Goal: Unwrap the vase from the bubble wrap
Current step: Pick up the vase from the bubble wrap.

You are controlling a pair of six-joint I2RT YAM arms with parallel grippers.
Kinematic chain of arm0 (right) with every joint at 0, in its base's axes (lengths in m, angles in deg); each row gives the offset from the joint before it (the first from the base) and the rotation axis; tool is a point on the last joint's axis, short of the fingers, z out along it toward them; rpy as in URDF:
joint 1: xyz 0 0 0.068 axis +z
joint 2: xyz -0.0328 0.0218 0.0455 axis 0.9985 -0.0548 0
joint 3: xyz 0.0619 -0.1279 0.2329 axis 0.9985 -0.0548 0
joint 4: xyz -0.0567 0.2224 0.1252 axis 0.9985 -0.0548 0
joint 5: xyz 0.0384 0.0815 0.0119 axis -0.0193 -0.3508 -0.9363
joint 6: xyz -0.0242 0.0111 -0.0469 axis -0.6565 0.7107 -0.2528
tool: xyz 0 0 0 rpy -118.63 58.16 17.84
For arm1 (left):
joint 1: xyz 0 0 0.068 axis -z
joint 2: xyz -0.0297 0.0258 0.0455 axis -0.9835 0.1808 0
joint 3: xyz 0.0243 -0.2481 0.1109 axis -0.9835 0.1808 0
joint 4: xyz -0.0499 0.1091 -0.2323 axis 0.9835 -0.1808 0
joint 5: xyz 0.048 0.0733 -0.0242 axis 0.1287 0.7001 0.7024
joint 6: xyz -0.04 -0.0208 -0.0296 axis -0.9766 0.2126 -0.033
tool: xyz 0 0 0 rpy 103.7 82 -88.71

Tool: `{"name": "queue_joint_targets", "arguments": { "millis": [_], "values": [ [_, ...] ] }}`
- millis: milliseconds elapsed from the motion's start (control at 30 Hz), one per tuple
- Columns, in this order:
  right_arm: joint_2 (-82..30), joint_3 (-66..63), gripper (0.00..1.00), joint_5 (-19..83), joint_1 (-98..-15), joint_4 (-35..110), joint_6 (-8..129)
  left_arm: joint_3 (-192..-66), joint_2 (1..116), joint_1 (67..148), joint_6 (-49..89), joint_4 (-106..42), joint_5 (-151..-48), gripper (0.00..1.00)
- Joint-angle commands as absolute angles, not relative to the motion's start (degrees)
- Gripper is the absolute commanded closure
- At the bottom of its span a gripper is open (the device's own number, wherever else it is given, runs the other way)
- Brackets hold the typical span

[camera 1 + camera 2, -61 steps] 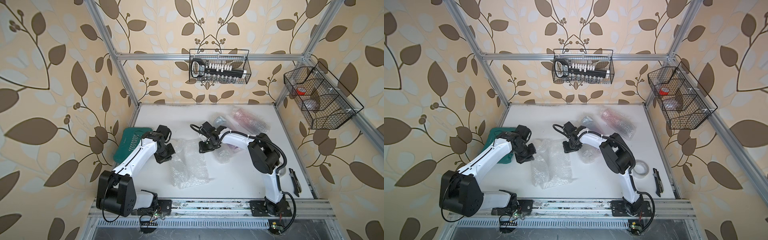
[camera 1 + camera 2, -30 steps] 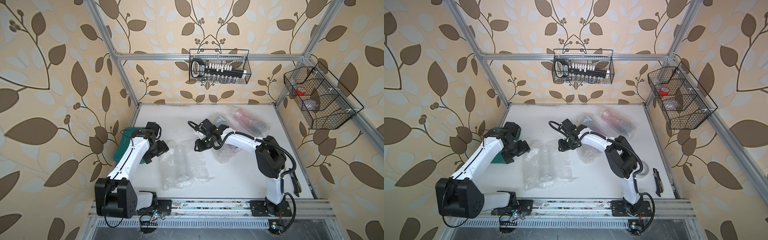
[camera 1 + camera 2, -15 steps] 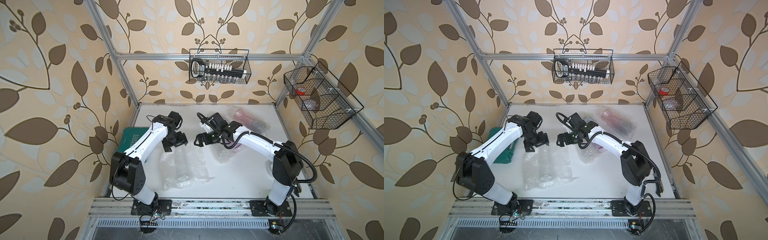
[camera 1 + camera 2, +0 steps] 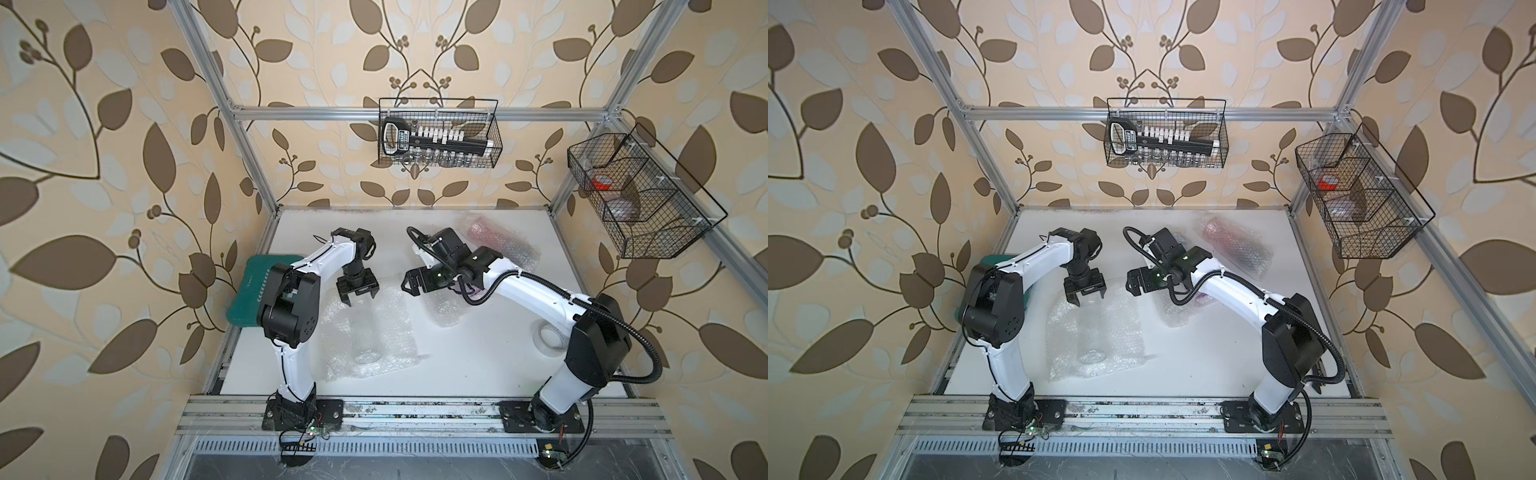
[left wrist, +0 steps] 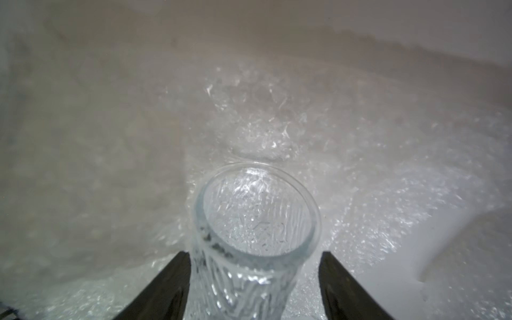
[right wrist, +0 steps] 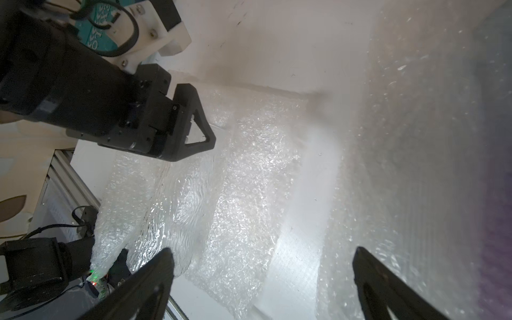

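Observation:
A clear ribbed glass vase (image 4: 365, 336) (image 4: 1091, 332) lies on its side on an opened sheet of bubble wrap (image 4: 390, 328) (image 4: 1121, 328), its rim toward the table's back. My left gripper (image 4: 357, 297) (image 4: 1084, 296) points down over the vase's far end, open. In the left wrist view the left gripper (image 5: 255, 253) straddles the vase (image 5: 257, 216); one finger (image 5: 171, 285) is against the glass and the other stands clear of it. My right gripper (image 4: 409, 286) (image 4: 1133, 286) (image 6: 263, 250) hangs open and empty beside the sheet's far right corner. The right wrist view shows the vase (image 6: 171, 205) on the wrap (image 6: 249, 171).
A green mat (image 4: 253, 291) lies by the left wall. A second wrapped bundle (image 4: 446, 309) sits under the right arm and a reddish wrapped one (image 4: 498, 241) at the back right. A tape roll (image 4: 550, 336) lies near the right arm's base. Wire baskets hang on the walls.
My left gripper has swung from the sheet's left edge to the vase's far end and its jaws have opened around it. My right gripper has opened wide and stayed beside the sheet.

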State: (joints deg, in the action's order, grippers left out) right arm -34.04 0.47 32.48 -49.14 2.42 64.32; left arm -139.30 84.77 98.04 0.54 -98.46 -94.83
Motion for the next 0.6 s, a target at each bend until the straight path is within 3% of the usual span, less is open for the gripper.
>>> {"name": "queue_joint_targets", "arguments": {
  "millis": [0,167,400,567],
  "values": [
    [-32.56,-0.93,0.01,33.09,-50.25,1.59,63.24,-141.79,86.83,98.83,1.45,-99.26,-92.69,0.3],
    [-31.48,-1.83,0.01,32.92,-51.84,1.76,63.23,-142.58,90.13,99.16,2.12,-98.83,-91.74,0.3],
    [-30.16,-2.67,0.01,32.65,-54.06,1.68,62.93,-142.87,91.3,99.62,3.62,-98.94,-90.06,0.21],
    [-30.12,-2.84,0.01,32.47,-54.65,1.7,62.96,-140.91,90.49,100.04,3.65,-97.74,-89.91,0.22]
  ]
}}
